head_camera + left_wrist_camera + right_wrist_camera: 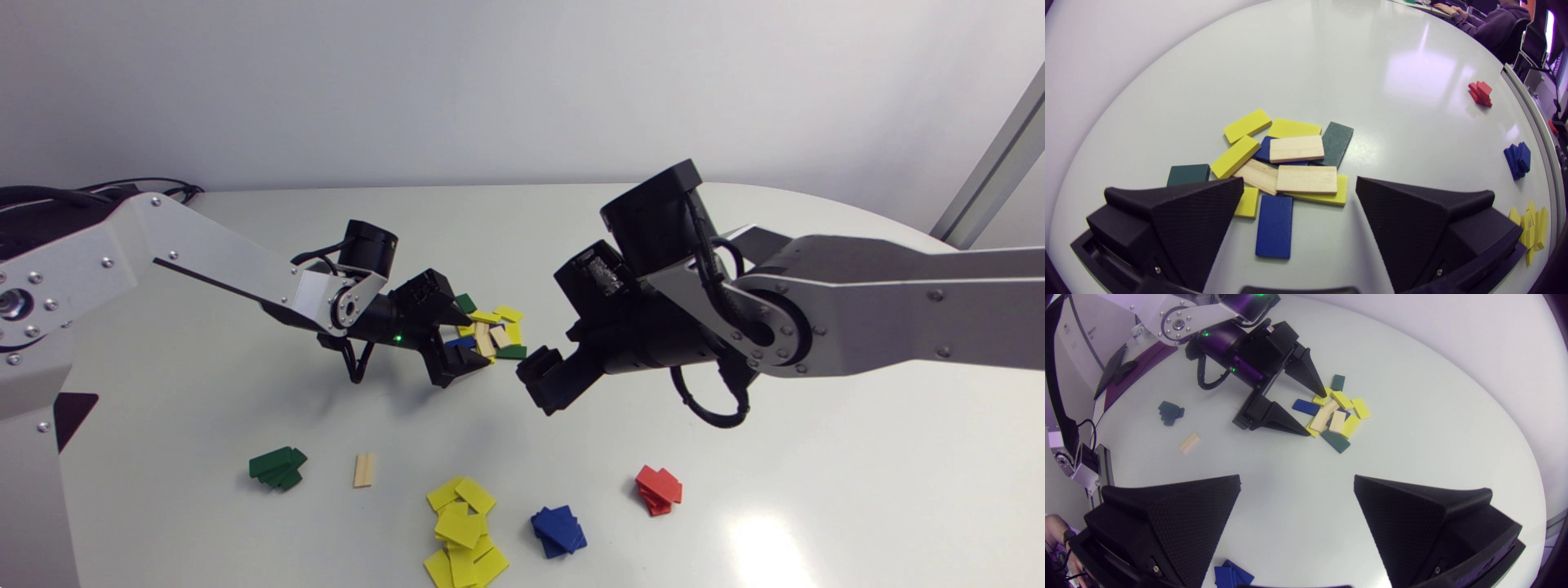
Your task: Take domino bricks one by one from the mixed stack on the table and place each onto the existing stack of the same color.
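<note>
left gripper (472, 343) stands wide open and empty at the near edge of the mixed pile (1290, 159), with a blue brick (1274, 226) lying flat on the surface (816, 457) between its fingers, untouched. judging from this, the step is picking that brick: the gripper should come straight down, close across the narrow width, and lift cleanly so the yellow brick (1247, 202) and pale wood brick (1306, 179) just beside its far end are not dragged. the brick is a thin, matte, deep blue slab, apparently not overlapped. right gripper (540, 382), also wide and empty, hangs beside the pile; the blue stack (558, 531) sits well apart from the pile.
</note>
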You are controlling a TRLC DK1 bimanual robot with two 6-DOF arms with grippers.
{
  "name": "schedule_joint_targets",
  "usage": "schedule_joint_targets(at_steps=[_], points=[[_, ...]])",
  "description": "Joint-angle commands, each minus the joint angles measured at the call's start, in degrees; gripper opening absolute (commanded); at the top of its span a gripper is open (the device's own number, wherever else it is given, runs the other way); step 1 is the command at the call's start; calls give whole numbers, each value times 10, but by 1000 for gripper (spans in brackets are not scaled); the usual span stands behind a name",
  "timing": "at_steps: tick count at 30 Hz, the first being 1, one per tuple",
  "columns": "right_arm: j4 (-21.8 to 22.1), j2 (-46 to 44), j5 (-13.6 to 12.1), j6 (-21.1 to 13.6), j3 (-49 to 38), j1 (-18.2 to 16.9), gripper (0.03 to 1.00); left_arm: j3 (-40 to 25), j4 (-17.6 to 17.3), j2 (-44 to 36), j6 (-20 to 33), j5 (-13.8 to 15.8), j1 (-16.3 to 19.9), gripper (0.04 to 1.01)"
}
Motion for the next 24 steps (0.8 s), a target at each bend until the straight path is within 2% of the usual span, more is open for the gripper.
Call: schedule_joint_targets(at_steps=[1,2,7,13,20,24], points=[[5,12,-3,-3,-12,-5,974,17,1,16,18,6,-2,952],[5,12,-3,-3,-12,-5,974,18,1,16,18,6,-3,925],[5,12,-3,-3,-14,-5,974,21,1,21,20,7,-10,921],[5,10,-4,-3,-14,-5,974,25,1,25,22,8,-19,736],[5,11,-6,-4,-15,-6,974,25,1,30,23,9,-20,377],[5,12,-7,-5,-14,-7,974,24,1,30,24,11,-18,361]])
